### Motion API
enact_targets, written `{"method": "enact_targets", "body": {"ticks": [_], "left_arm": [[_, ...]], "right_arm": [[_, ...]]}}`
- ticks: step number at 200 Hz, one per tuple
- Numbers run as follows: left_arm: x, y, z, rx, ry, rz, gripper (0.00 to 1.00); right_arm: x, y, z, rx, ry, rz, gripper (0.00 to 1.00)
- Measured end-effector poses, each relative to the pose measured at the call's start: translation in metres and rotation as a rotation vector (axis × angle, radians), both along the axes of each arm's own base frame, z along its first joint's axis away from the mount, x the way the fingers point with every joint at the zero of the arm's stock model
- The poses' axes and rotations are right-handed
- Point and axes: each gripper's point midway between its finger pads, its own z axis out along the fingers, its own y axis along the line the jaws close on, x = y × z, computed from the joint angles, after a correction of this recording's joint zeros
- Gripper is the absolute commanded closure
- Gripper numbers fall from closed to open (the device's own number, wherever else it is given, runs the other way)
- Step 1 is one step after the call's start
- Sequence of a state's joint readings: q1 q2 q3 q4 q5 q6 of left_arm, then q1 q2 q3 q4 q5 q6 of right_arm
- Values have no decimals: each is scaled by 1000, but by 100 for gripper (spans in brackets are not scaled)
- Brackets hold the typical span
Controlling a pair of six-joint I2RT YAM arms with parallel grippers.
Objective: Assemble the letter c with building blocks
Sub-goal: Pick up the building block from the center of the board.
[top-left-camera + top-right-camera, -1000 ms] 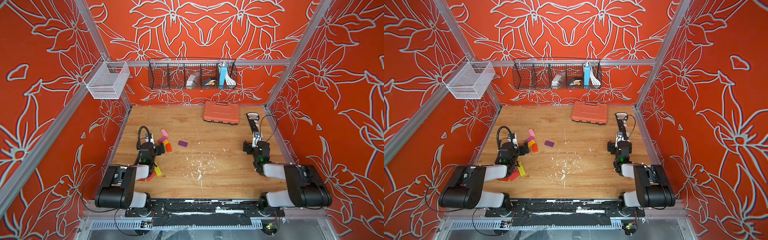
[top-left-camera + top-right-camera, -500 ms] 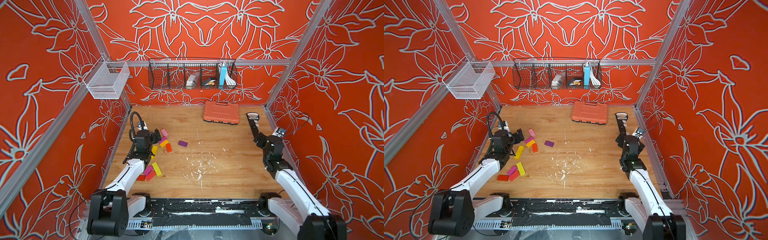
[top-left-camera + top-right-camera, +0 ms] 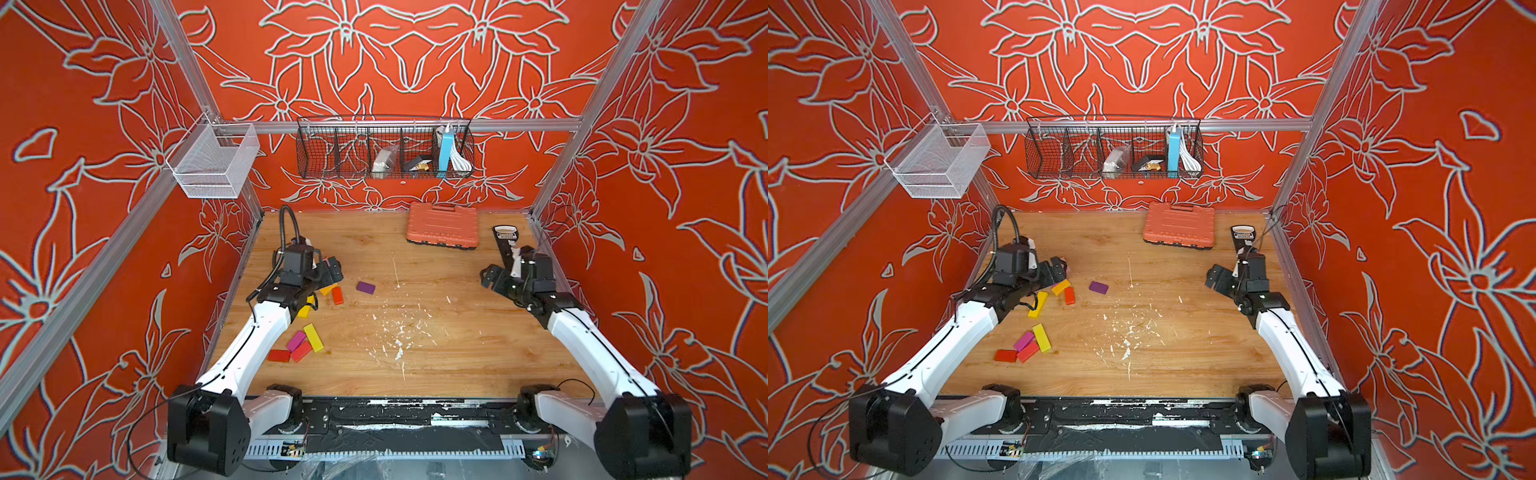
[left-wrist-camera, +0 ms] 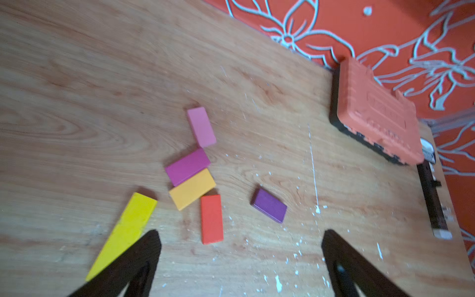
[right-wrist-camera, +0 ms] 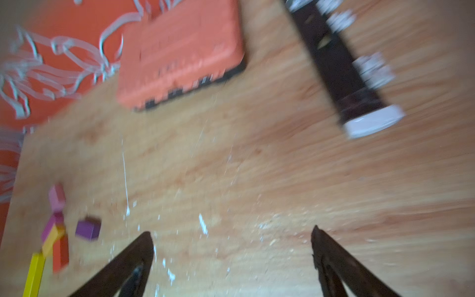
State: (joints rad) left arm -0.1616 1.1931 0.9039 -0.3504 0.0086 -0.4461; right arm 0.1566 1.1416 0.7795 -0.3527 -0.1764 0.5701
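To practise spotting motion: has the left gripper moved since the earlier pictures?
Yes. The left gripper has moved away from the robot's base, toward the back wall and the orange tool case, which has stayed put; its jaws stand open.

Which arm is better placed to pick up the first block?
Left. The left gripper hovers open high over the table near the building blocks; the right gripper, also open, is across the table from them.
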Motion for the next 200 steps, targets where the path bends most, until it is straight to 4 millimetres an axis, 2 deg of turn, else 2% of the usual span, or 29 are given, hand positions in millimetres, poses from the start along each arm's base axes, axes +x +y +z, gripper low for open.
{"method": "enact_targets", "body": {"ticks": [11, 30, 59, 93, 136, 200], "left_arm": [[2, -14, -9, 7, 52, -41, 2], [6, -36, -25, 38, 137, -106, 2], [11, -63, -53, 104, 254, -190, 2], [20, -76, -73, 162, 330, -248, 2], [38, -82, -89, 215, 374, -283, 2], [46, -97, -118, 291, 435, -359, 2]], "right_arm": [[-8, 20, -9, -12, 53, 75, 2], [-20, 46, -12, -40, 100, 176, 2], [-31, 66, -19, -113, 141, 256, 2], [-42, 67, -36, -195, 208, 275, 2], [-43, 57, -38, -242, 215, 239, 2], [-44, 59, -37, -222, 192, 246, 2]]}}
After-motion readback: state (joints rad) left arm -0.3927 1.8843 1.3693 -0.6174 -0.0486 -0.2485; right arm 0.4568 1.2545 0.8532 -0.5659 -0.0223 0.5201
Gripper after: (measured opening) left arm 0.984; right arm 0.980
